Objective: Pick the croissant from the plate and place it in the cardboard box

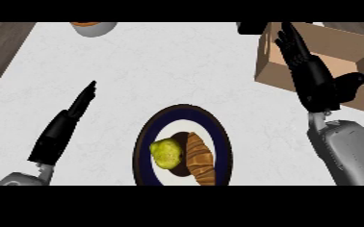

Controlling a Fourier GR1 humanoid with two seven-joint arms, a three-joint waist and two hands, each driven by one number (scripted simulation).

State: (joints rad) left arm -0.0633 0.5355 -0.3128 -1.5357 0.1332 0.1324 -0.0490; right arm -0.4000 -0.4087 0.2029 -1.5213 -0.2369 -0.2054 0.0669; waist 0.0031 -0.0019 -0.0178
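Two hands: both black, each on a grey forearm that comes up from the bottom edge.
Right hand (307, 65): it is stretched out long, over the cardboard box (274, 62). Its fingers are straight and lie side by side, pointing up and a bit left. The thumb sticks out to the right. It holds nothing.
Right forearm (340, 149): grey and thick, at the right side, leaning up toward the box.
Left hand (68, 120): it is at the left side, over bare counter. Its fingers are straight and close together, pointing up and to the right. It holds nothing and touches none of the things.
Box: brown, open at the top, in the top right corner of the counter. The hand hides much of its inside.
Croissant (200, 158): brown, still lying on the plate (144, 144), on the right half of it.
Plate: dark blue rim, white middle, low in the view, between the two forearms.
Green fruit (167, 154): bumpy and yellow-green, on the plate, just left of the croissant and touching it.
Bowl (93, 28): grey with something orange inside, cut off at the top edge, far from the plate.
Counter (156, 67): white with faint grey marks.
Dark strip (13, 41): brownish grey, along the counter's left edge at the top left.
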